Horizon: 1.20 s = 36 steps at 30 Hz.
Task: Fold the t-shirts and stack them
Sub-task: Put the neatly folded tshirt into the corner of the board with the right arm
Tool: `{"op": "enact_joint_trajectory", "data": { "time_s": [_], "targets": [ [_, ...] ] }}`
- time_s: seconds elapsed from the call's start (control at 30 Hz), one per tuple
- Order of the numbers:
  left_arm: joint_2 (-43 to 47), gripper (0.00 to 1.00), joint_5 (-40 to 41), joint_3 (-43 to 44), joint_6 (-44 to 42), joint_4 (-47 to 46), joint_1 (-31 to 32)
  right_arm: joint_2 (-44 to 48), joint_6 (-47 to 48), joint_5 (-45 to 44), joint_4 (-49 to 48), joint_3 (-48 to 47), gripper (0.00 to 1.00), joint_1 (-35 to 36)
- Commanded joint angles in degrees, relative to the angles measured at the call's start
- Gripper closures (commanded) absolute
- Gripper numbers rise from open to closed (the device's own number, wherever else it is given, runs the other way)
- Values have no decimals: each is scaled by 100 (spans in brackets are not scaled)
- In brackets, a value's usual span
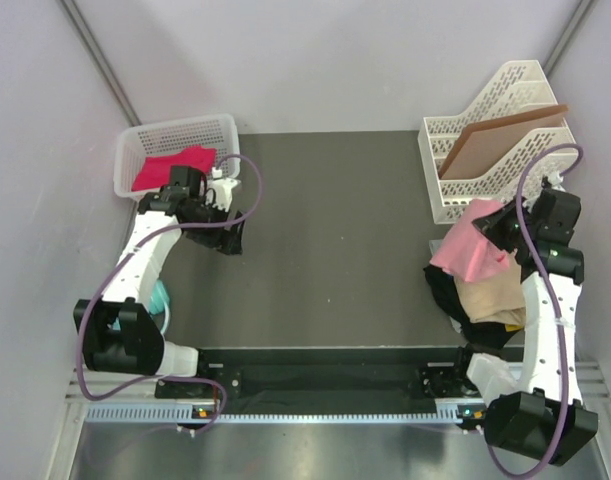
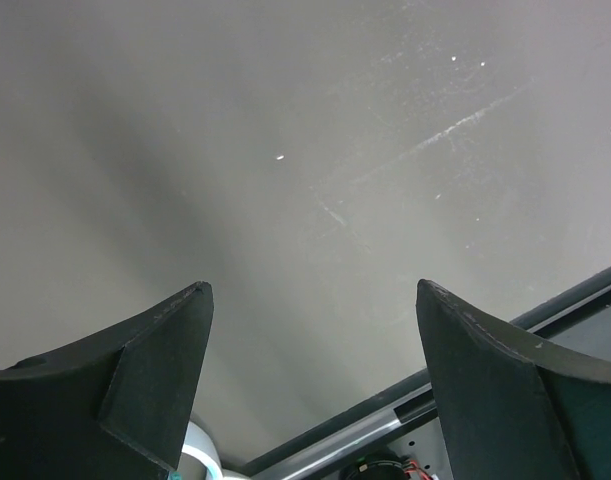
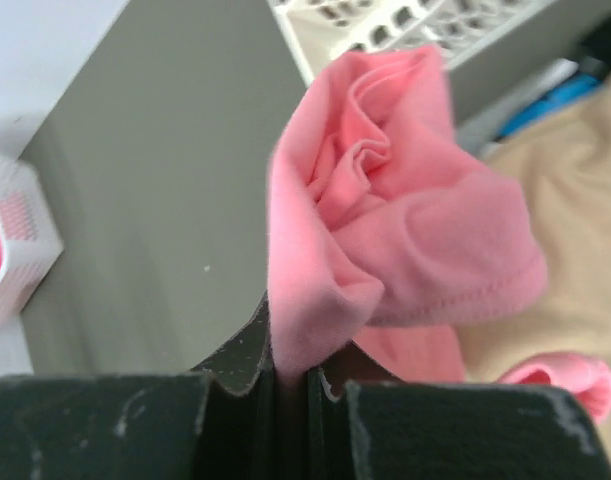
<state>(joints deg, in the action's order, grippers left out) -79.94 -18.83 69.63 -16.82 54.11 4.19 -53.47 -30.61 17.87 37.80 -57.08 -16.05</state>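
Pick-up step: R end effector (image 3: 295, 375) pinches salmon t-shirt (image 3: 405, 230), L end effector (image 2: 315, 300) wide, empty; next we'd spread it on table (image 1: 335, 220).

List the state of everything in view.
salmon pink t-shirt, bunched, gripped
right gripper, jaws shut on salmon pink t-shirt
left gripper, jaws open, empty
magenta t-shirt, lying in white basket
tan t-shirt, crumpled
black t-shirt, crumpled
brown board, leaning in file rack
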Motion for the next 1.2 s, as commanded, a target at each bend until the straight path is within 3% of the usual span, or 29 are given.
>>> {"op": "enact_joint_trajectory", "data": {
  "time_s": [0.0,0.17,0.53,0.77,0.87,0.97,1.0,1.1,1.17],
  "targets": [
    [268,13,90,-19,-190,-67,-41,241,-208,-679,157,48,100,-301],
    [277,13,81,-133,-225,-102,-49,223,-288,-1170,175,171,100,-504],
    [207,13,55,-63,-260,-50,-49,259,-270,-3297,395,390,100,-636],
    [172,13,107,68,-243,91,-49,-5,-454,-3641,237,636,98,-855],
    [181,13,125,165,-243,161,-49,-162,-542,-3615,280,611,91,-996],
    [198,13,151,192,-217,205,-49,-365,-595,-3676,438,409,72,-1093],
    [216,13,134,192,-190,223,-49,-426,-604,-3685,473,356,55,-1145],
    [277,13,46,122,-164,249,-49,-559,-648,-3615,605,162,23,-1224],
    [312,13,-15,-10,-138,267,-49,-620,-674,-3702,728,13,15,-1242]
  ]
}}
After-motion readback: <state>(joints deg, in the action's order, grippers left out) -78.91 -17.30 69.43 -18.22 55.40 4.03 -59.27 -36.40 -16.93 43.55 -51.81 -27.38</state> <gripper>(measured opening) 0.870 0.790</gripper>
